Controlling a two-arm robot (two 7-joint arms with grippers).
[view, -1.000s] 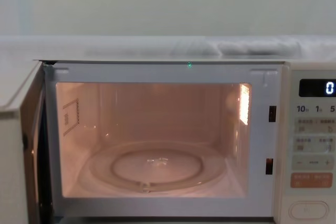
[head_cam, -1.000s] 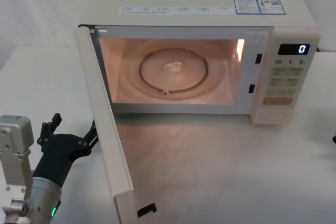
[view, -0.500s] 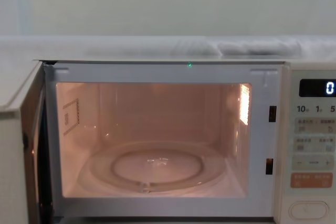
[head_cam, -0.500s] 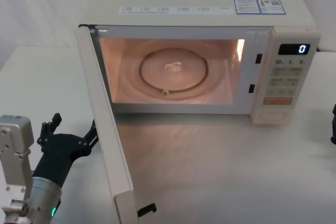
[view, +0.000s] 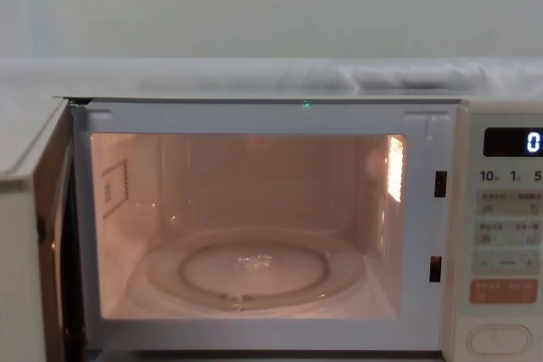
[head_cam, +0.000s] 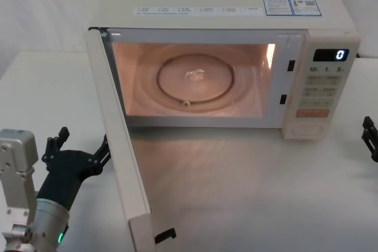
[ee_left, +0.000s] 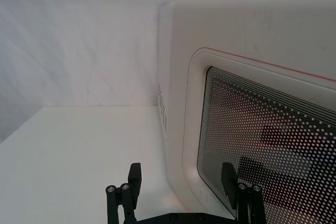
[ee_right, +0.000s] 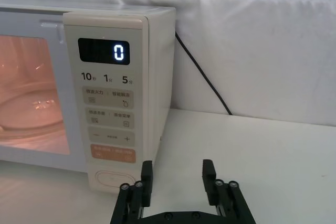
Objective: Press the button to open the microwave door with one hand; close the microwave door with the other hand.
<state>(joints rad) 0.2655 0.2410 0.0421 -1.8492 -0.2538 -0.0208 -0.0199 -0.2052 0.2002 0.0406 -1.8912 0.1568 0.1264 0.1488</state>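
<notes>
Both pairs of jaws stand parted and hold nothing. Taking the microwave [head_cam: 236, 22] as the landmark and going from its left side to its right: the left gripper [head_cam: 80, 151] sits on the table [head_cam: 35, 87] left of the microwave, just outside the swung-out microwave door [head_cam: 118, 146], its black fingers [ee_left: 131, 179] spread toward the door's outer face. Its thick silver wrist, with a small green light, rises from the near left corner in the head view. In the left wrist view the door's dark dotted window with its thin pink outline lies right ahead of the gripper, one finger in front of the white table left of the door and the other in front of the window; whether they touch it I cannot tell.

The door is cream, hinged at the microwave's left edge and open wide toward the robot. Behind it the cavity glows warm orange, with a round glass plate [view: 246, 269] on its floor.

On the microwave's right end is the control panel: a display [ee_right: 103, 52] showing "0", rows of small grey keys, an orange bar, and below it the button [ee_right: 113, 178], a wide cream pill shape at the panel's bottom.

The right gripper [ee_right: 177, 182] hovers right of the microwave, near its front right corner, level with the panel's lower edge. The button lies just beside its fingers, apart from them, toward the microwave.
</notes>
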